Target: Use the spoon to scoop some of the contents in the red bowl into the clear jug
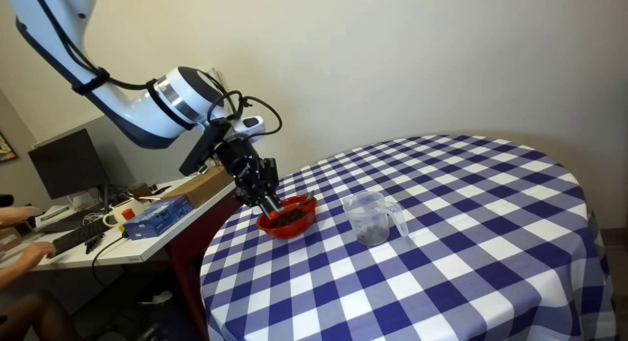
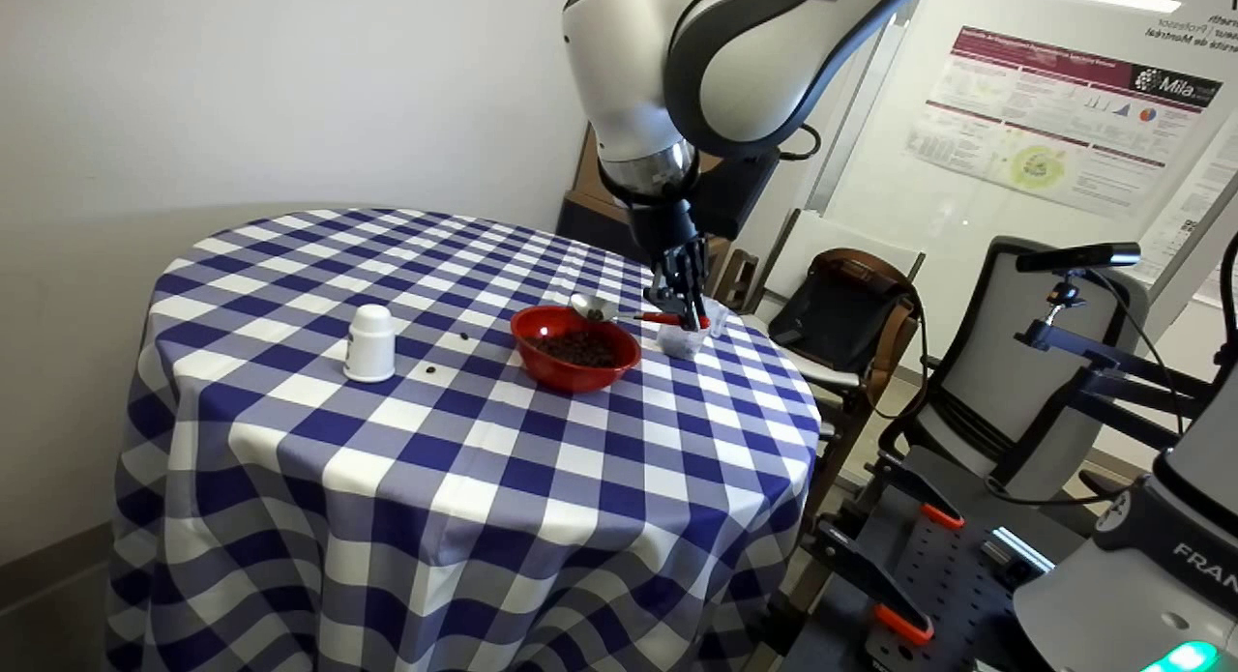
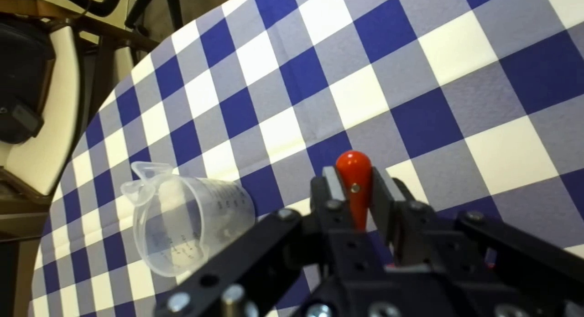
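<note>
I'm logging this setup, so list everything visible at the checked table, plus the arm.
tablecloth: one, blue and white, hanging at the sides
red bowl: one, red, on the tablecloth
spoon: one, silvery with red handle, head at the red bowl's rim
contents: one mass, dark, in the red bowl
clear jug: one, colourless, on the tablecloth
container: one, white, on the tablecloth
specks: two, dark, between container and red bowl
gripper: one, black, shut on the spoon's handle
arm: one, mostly white, above the gripper

In an ext. view: "Mila" on poster (image 2: 1064, 121), small print illegible; "FRAN" (cut off) on base (image 2: 1141, 570); "FR" (cut off) on arm (image 2: 764, 87). Wrist view: scale nos. on jug (image 3: 205, 216) too blurry to read. Tag (image 1: 134, 259) on desk (image 1: 135, 247), ext. view: also illegible.
</note>
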Available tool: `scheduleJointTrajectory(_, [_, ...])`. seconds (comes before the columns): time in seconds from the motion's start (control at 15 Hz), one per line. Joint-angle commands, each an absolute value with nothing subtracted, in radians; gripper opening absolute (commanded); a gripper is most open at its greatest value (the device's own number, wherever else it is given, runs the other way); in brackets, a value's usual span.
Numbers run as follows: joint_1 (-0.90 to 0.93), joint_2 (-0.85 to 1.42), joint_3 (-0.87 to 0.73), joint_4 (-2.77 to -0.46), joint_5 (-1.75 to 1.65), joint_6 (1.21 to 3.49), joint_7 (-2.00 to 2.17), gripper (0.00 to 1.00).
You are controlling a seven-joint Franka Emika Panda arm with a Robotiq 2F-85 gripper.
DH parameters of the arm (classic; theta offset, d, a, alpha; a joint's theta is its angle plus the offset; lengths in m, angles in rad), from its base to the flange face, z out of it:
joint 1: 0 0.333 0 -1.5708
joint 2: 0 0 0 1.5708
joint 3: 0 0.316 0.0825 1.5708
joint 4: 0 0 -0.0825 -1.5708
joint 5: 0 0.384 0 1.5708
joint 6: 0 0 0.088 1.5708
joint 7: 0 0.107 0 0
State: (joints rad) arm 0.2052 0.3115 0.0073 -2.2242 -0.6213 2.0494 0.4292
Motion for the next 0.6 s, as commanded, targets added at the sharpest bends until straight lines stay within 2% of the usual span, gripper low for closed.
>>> scheduleJointTrajectory(0.0, [0.224,0.276,0.018,-2.245,-0.690,2.009,0.475,0.10])
scheduleJointTrajectory(0.53, [0.253,0.274,0.062,-2.268,-0.838,1.928,0.552,0.10])
